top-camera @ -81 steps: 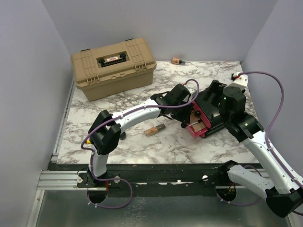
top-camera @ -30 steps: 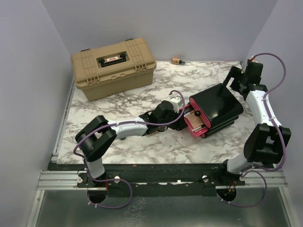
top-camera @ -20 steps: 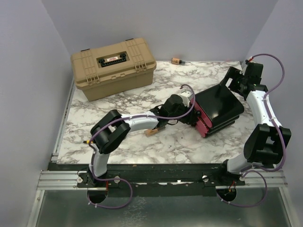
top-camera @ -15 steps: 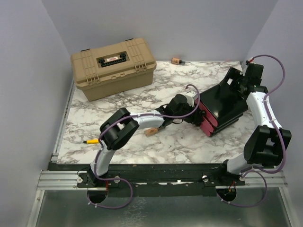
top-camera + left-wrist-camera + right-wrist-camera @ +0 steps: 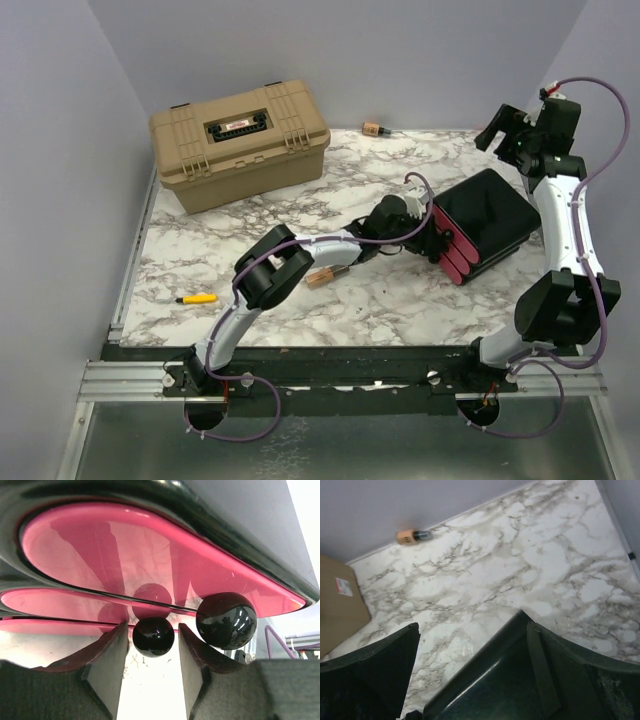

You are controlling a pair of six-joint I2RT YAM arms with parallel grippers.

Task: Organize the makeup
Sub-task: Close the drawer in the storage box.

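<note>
Top view, with 12 o'clock at the far wall: the left tool [image 5: 427, 232] reaches across the desk [image 5: 250, 330] to the pink drawer fronts [image 5: 150, 555] of the black box [image 5: 492, 212]. The box sits at about 3 o'clock, its drawers facing 8 o'clock and all apparently shut. Left wrist view: the tool's jaws stand half-closed on either side of a small black knob [image 5: 153, 637]. A thin gap shows on each side, so the knob is framed rather than clamped. A second knob [image 5: 226, 620] lies just beside it at 2 o'clock. The right tool [image 5: 498, 128] hangs wide and empty above the 1 o'clock corner, apart from the box. The makeup in view is outside the box. One copper lipstick tube [image 5: 327, 275] lies near the desk's centre, just beside the left forearm. A second small copper tube [image 5: 375, 128] rests at the 12 o'clock edge. A tan toolbox [image 5: 240, 140] at 10 o'clock and a yellow pen [image 5: 198, 298] at 8 o'clock play no part. The step in hand is judged to be pushing a drawer shut. Done well, the push runs straight toward 2 o'clock along the drawer's slide. The box looks light enough to push along, so bracing its back with the right tool is advisable.
</note>
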